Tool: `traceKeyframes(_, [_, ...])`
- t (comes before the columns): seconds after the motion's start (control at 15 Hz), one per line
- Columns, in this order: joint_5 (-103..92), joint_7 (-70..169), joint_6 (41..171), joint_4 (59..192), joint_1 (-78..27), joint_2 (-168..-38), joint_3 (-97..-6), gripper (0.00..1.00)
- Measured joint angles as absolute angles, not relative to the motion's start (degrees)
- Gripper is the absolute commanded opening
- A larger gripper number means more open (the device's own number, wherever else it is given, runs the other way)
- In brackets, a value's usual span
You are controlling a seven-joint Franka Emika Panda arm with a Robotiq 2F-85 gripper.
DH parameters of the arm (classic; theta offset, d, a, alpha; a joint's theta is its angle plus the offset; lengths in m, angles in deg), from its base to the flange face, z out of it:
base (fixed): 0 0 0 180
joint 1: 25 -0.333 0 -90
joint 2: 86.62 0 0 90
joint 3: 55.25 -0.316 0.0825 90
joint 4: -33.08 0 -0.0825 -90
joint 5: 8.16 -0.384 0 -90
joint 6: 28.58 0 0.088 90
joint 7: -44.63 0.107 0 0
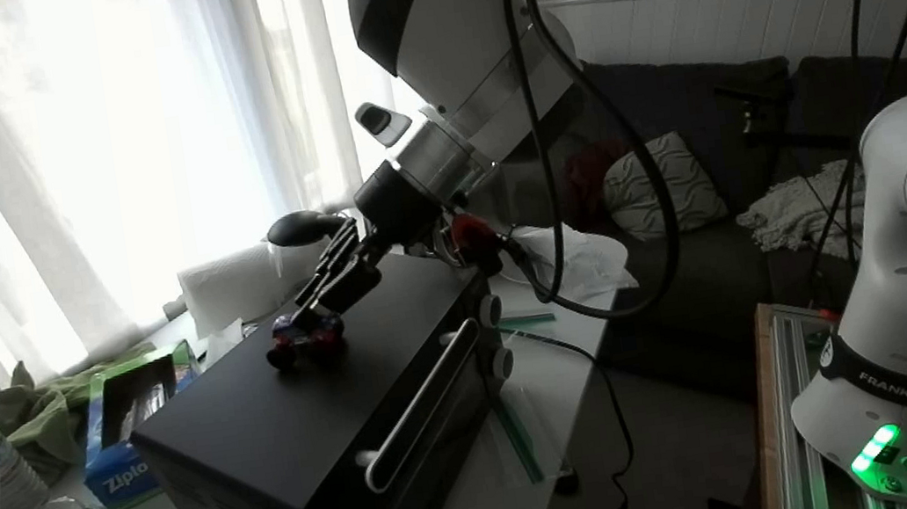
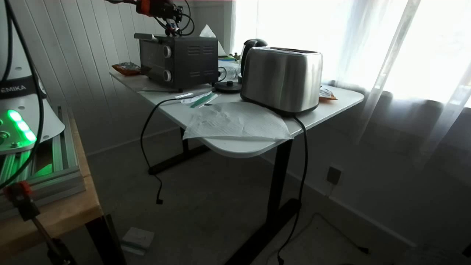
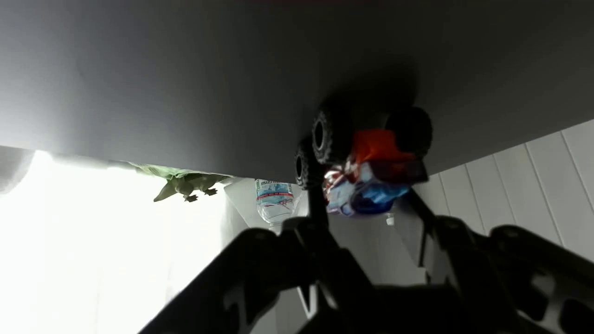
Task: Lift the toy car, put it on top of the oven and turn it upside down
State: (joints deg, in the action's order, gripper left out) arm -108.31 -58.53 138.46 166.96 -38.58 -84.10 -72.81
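The toy car (image 1: 308, 342), dark with red and blue parts and black wheels, is on the flat top of the black oven (image 1: 265, 432), wheels toward the surface. My gripper (image 1: 312, 308) reaches down to it at a slant. In the wrist view, which stands upside down, the oven top (image 3: 162, 93) fills the upper part. There the car (image 3: 378, 160) sits between my two fingertips (image 3: 369, 202), which appear to touch it on both sides. Some wheels are hidden. The car is small in an exterior view (image 2: 172, 29), above the oven (image 2: 195, 59).
The oven's bar handle (image 1: 422, 410) sticks out at its front. A Ziploc box (image 1: 123, 478), a paper towel roll (image 1: 232, 290) and a bottle (image 1: 14, 476) stand beyond the oven. A silver toaster (image 2: 283, 81), a black kettle (image 2: 254, 43) and a paper sheet (image 2: 235, 119) share the table.
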Motion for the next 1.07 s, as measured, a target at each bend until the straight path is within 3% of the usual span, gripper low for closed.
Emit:
traceKeyframes(0.13, [-109.7,-60.2,139.1,166.2,-38.6,-84.8,-72.8,0.05])
traceKeyframes(0.8, [-110.4,-60.7,139.7,164.9,-38.2,-85.5,-72.2,0.07])
traceKeyframes(1.07, [-100.3,-54.6,139.8,165.7,-37.8,-85.1,-71.7,0.07])
